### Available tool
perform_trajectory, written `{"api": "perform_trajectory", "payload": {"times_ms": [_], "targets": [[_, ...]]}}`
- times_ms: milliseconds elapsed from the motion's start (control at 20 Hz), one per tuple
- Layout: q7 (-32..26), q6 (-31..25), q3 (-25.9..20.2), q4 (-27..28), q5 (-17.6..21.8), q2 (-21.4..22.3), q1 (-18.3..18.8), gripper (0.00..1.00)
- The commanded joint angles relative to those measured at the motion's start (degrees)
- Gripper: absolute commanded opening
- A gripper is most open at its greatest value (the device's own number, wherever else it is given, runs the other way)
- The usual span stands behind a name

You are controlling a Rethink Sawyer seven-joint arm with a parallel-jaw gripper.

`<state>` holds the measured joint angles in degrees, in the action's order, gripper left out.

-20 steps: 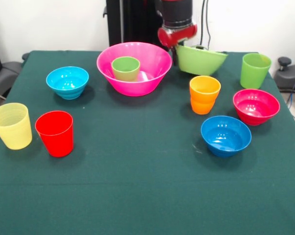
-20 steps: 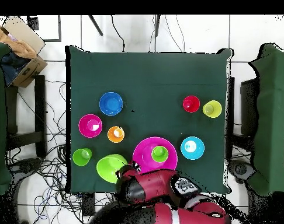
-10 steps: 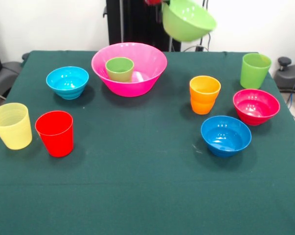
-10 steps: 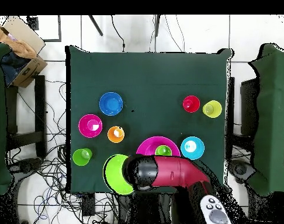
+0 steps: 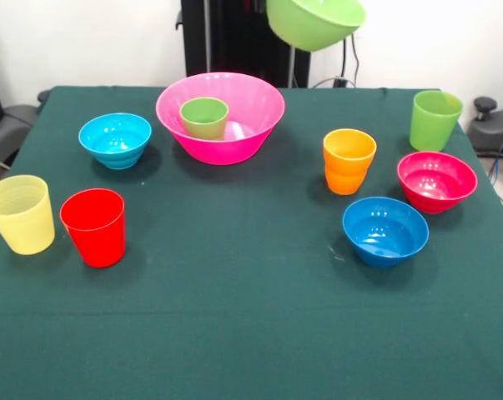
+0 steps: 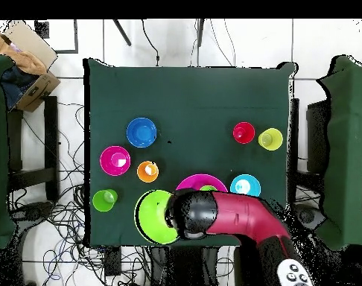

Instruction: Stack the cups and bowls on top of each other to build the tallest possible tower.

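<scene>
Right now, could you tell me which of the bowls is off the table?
The lime green bowl: it hangs in the air above the table's far side, while the other four bowls rest on the cloth.

Looked for words, numbers, brands and signs in both views. Found none to read.
</scene>
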<state>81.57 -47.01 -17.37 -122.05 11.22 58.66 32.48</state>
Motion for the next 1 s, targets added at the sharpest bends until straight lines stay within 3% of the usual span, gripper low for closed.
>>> {"api": "perform_trajectory", "payload": {"times_ms": [50, 300, 600, 1000], "targets": [[-14.47, 6.83, -6.39, 0.79, 8.91, -8.29, 9.72, 0.0], [-18.88, 9.85, -9.6, 3.77, 17.33, -15.63, 18.39, 0.0], [-15.42, 8.61, -12.87, 5.67, 22.83, -18.14, 20.75, 0.0], [-8.85, 11.22, -15.61, 4.54, 25.96, -20.41, 19.56, 0.0]]}}
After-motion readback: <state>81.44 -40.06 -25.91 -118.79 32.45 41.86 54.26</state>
